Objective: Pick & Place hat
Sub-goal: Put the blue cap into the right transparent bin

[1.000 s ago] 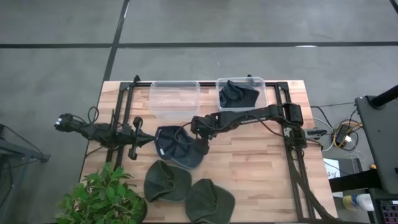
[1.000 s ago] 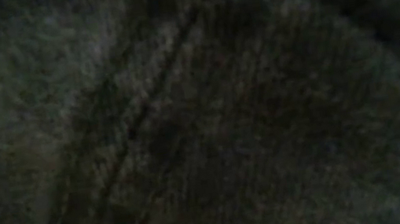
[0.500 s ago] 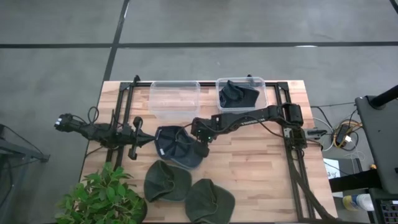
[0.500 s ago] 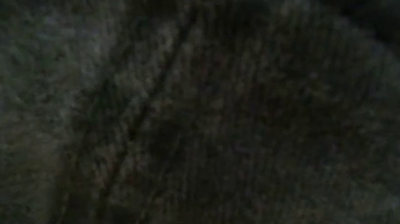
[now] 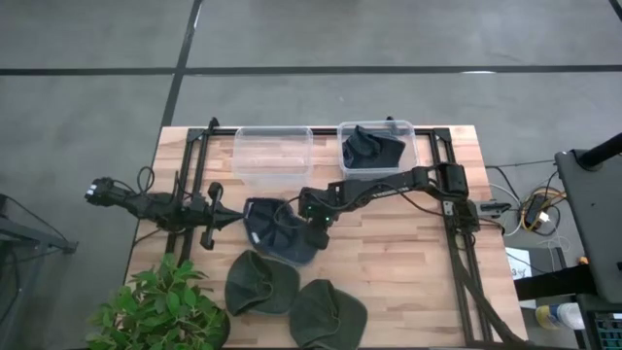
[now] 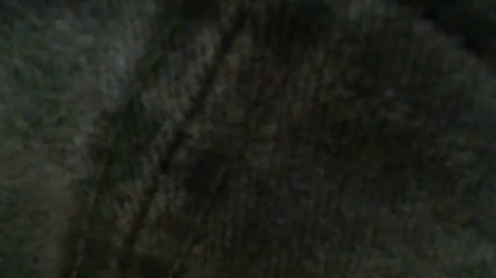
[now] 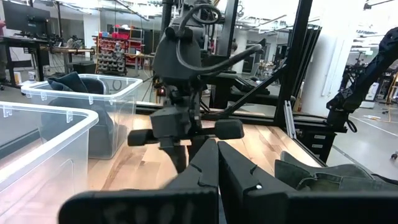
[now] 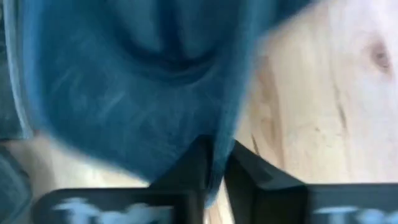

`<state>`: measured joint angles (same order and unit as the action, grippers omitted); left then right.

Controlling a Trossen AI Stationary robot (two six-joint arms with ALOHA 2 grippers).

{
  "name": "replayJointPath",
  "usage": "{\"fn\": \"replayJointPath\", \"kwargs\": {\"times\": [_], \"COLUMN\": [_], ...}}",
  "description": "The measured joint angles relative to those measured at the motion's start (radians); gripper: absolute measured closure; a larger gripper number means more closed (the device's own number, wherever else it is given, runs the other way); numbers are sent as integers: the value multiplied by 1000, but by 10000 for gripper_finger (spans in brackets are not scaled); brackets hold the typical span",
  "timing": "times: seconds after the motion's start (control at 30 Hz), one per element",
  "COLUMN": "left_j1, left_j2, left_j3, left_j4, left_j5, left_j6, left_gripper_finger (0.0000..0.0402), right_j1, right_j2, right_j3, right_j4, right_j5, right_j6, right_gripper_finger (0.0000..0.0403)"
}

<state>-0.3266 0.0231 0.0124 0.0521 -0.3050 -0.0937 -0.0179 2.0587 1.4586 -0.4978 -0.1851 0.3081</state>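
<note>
Since a second ago, the right arm has drawn in slightly and the blue hat (image 5: 275, 228) has kept nearly the same shape, its edge pulled toward the right tool (image 5: 318, 232). In the right wrist view, that tool's fingers (image 8: 245, 171) are closed tight on a fold of the hat's fabric. The hat itself lies on the tabletop (image 5: 398, 262) between the two arms, not yet clear of the wood.

The left tool (image 5: 209, 216) waits just beside the hat's left edge, fingers pressed together on nothing.

Risks, as judged: the pinch takes only a thin fold near the rim, so the cloth could slide out under its own weight on lifting. The trailing bulk could drag across the nearer green hat (image 5: 260, 283), which sits just beside it, and shift it; a second green hat (image 5: 328, 313) lies at the near edge. The parked left tool could snag the fabric if the lift swings that way.

Room: the empty clear bin (image 5: 273, 154) stands at the far edge, near the hat; the bin beside it (image 5: 378, 146) already holds a dark hat (image 5: 370, 149). Bare wood lies open to the right. A potted plant (image 5: 160, 309) crowds the near-left corner.
</note>
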Motion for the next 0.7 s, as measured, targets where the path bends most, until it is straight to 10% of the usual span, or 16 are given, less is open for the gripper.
{"fn": "replayJointPath", "kwargs": {"times": [0.7], "left_j1": [0], "left_j2": [0], "left_j3": [0], "left_j4": [0], "left_j5": [0], "left_j6": [0], "left_gripper_finger": [401], "right_j1": [23], "right_j2": [-245], "right_j3": [254], "right_j4": [-563], "right_j5": [195], "right_j6": [-103], "right_gripper_finger": [390]}}
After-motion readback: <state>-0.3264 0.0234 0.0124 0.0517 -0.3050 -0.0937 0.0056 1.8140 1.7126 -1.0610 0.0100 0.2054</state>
